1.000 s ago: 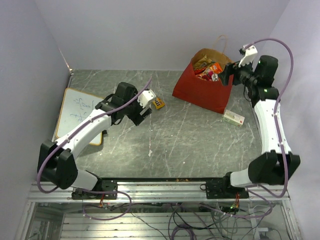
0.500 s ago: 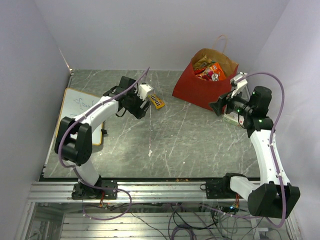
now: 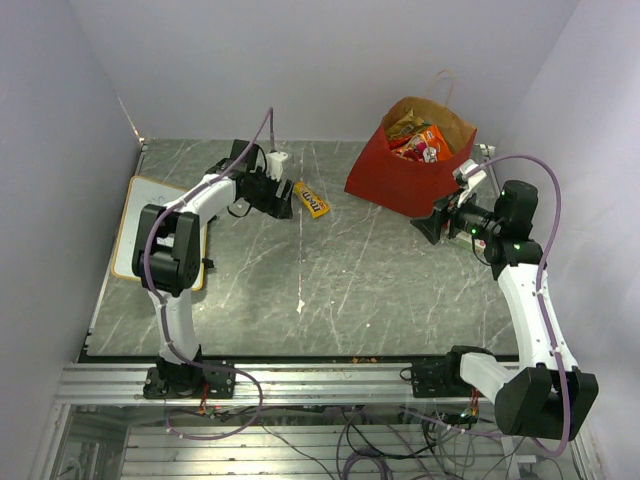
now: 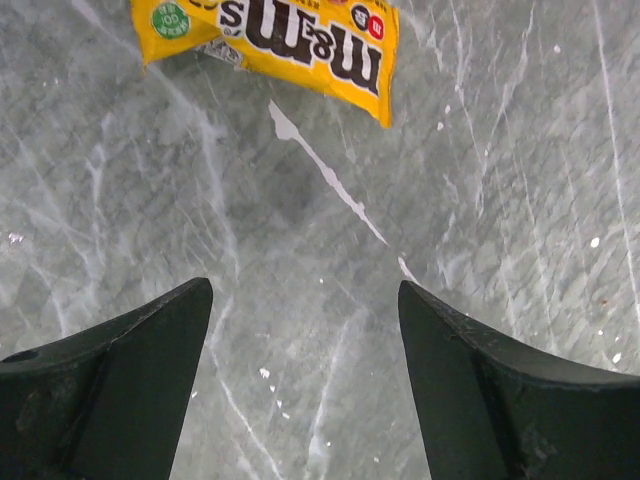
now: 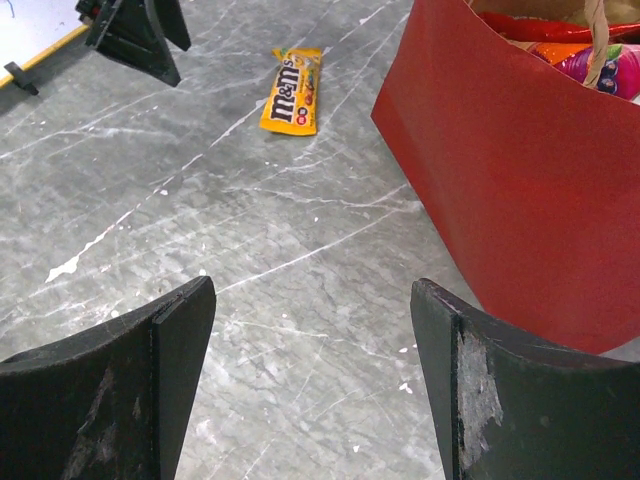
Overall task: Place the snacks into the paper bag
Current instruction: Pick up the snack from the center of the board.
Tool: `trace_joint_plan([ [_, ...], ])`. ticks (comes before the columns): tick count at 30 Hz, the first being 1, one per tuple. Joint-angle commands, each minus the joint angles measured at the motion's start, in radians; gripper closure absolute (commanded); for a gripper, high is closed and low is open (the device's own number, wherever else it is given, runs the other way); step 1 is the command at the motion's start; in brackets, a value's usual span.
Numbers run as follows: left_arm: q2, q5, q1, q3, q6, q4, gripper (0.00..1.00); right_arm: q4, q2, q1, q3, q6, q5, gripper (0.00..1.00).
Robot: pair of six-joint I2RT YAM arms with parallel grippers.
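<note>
The red paper bag (image 3: 392, 178) stands at the back right with tan handles, holding several snacks (image 3: 420, 142). It also shows in the right wrist view (image 5: 500, 170). A yellow M&M's pack (image 3: 313, 202) lies flat on the table left of the bag; it shows in the left wrist view (image 4: 275, 35) and the right wrist view (image 5: 293, 92). My left gripper (image 3: 281, 197) is open and empty, just left of the pack, which lies ahead of its fingertips (image 4: 305, 300). My right gripper (image 3: 433, 224) is open and empty, raised at the bag's front right corner (image 5: 312, 300).
A flat white board (image 3: 150, 225) lies at the table's left edge, partly under the left arm. The walls close in on the left, back and right. My left gripper shows in the right wrist view (image 5: 140, 35).
My right gripper came down from above the bag to a spot in front of it, hiding a small white box. My left gripper came down just left of the M&M's pack.
</note>
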Motion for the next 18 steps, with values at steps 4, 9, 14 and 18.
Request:
trace_joint_plan([
  [4,0.114,0.133,0.034,0.129,-0.102,0.042,0.15,0.02,-0.01,-0.014,-0.018,-0.017,-0.036,0.21],
  [9,0.202,0.172,0.06,0.196,-0.179,0.071,0.16,0.018,-0.006,-0.016,-0.019,-0.023,-0.035,0.22],
  [14,0.293,0.221,0.092,0.256,-0.278,0.118,0.16,0.021,-0.002,-0.016,-0.024,-0.023,-0.038,0.22],
  [18,0.338,0.256,0.11,0.278,-0.363,0.191,0.16,0.021,0.0,-0.017,-0.024,-0.026,-0.037,0.22],
])
